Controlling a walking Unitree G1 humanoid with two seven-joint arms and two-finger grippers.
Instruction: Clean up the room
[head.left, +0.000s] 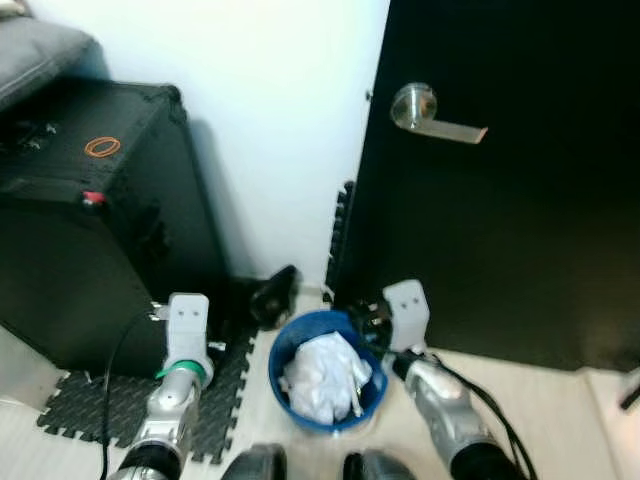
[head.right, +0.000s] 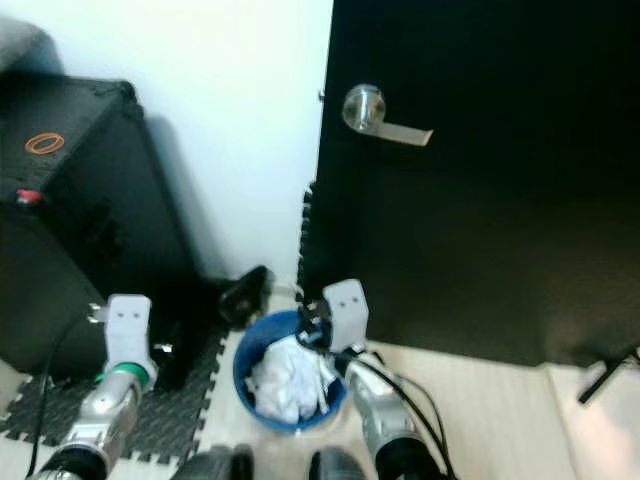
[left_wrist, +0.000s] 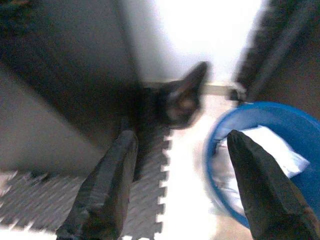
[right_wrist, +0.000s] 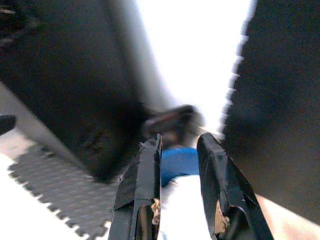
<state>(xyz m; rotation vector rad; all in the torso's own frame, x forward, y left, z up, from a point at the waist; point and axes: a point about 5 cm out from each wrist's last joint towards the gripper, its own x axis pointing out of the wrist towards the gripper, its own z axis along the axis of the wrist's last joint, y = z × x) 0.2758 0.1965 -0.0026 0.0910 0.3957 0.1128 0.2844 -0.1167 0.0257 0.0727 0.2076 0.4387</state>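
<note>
Blue round plastic bin (head.left: 328, 372) stuffed with crumpled white paper (head.left: 322, 375) sits between our open left gripper (left_wrist: 182, 187) and narrowly parted, empty right gripper (right_wrist: 177, 192); next, we judge, grasp its rim.

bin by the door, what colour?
Blue: the round plastic bin holding crumpled white paper. Clearest in the left eye view.

Ahead of me stands a white wall (head.left: 280, 110), brightly lit, beside a black door (head.left: 500, 220) with a silver lever handle (head.left: 430, 112). A large black case (head.left: 90, 220) stands to my left on a dark interlocking foam mat (head.left: 100, 405) over pale flooring (head.left: 540, 400).
</note>
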